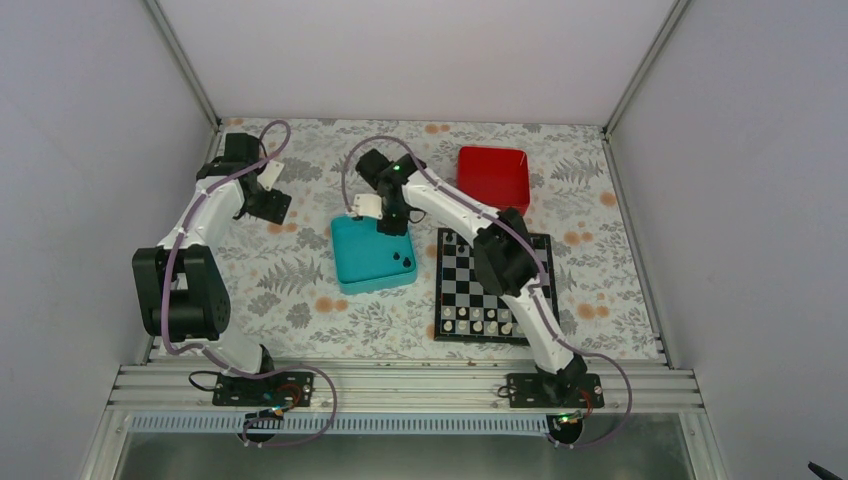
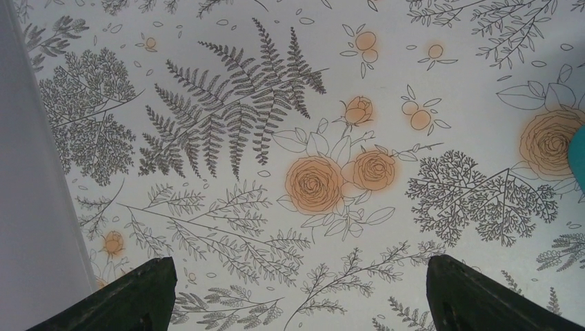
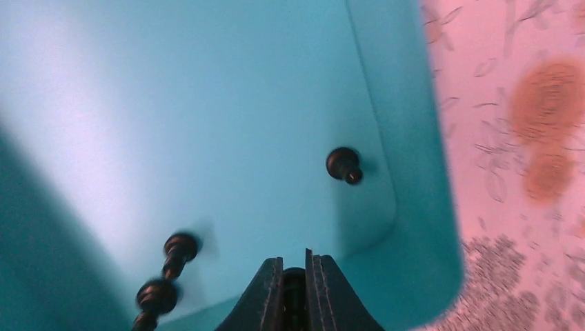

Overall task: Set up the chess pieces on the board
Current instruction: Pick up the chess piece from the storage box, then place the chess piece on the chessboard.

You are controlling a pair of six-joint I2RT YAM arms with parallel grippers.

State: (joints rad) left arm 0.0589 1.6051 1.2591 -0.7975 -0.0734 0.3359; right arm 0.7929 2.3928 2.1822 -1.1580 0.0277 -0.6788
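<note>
3 pale walls enclose the floral tabletop. The teal tray, left of the board, holds black chess pieces. The right gripper is clenched inside it, and the left gripper is released over the tabletop.

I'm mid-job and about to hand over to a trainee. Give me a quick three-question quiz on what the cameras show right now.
1. True or false: the left gripper is shut.
2. The right gripper is over: A) the red tray, B) the teal tray, C) the board.
3. Along which edge of the board do the pale pieces stand?

Key:
1. False. Its jaws are wide open above the bare tablecloth.
2. B.
3. The near edge, on the side of the arm bases.
</note>
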